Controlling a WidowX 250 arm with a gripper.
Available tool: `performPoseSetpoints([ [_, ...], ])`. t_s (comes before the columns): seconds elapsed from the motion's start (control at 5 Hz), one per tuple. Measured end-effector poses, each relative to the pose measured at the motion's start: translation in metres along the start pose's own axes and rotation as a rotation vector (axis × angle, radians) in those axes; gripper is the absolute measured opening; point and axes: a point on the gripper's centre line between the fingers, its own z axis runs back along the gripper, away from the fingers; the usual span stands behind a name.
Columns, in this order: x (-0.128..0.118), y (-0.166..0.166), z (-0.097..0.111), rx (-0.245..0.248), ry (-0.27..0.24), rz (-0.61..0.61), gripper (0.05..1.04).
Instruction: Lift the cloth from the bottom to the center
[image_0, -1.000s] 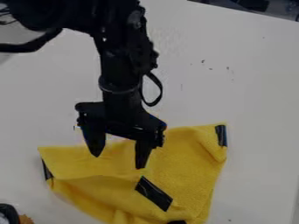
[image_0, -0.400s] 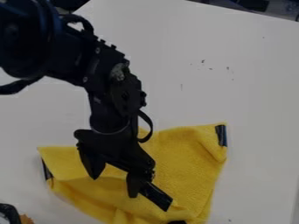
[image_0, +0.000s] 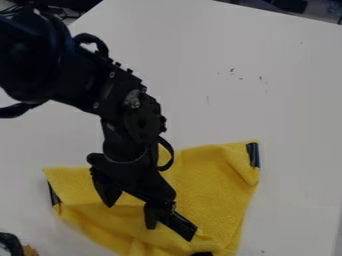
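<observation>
We see the hand (image_0: 130, 216) over the left and middle part of the yellow cloth (image_0: 214, 195), pointing down, its two fingers spread well apart with yellow fabric showing in the gap between them. It is released rather than clenched; we cannot tell whether the fingertips touch the cloth or hang just above it. The right-hand finger in our view covers the upper end of the slanted dark strip (image_0: 182, 226) on the fabric. The cloth lies rumpled, with folds along its lower left part, in the lower part of the view, and runs down to the bottom edge. We make out another dark patch (image_0: 253, 155) at its upper right corner, one (image_0: 54, 194) at its left side and one (image_0: 202, 254) at the bottom. Compared with the first earlier frame, the hand is lower in the view, and the arm (image_0: 127, 95) leans in more from the upper left; since the second, it has shifted only slightly. The cloth lies just as it does in both. Beneath it we have a pale surface (image_0: 280, 115) with a few small dark specks (image_0: 232, 70) to the upper right. At the bottom left corner sits a rounded black-and-white thing (image_0: 9, 244) beside a small orange-brown one (image_0: 29, 250). Past the far edge, we see dark, indistinct things in the room at both upper corners.
</observation>
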Motion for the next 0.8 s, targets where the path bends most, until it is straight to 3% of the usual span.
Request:
performPoseSetpoints([
  [0.4, 0.001, 0.004, -0.012, -0.017, 0.017, -0.02, 0.944],
  [0.8, 0.004, 0.006, -0.02, -0.023, 0.017, -0.011, 0.357],
])
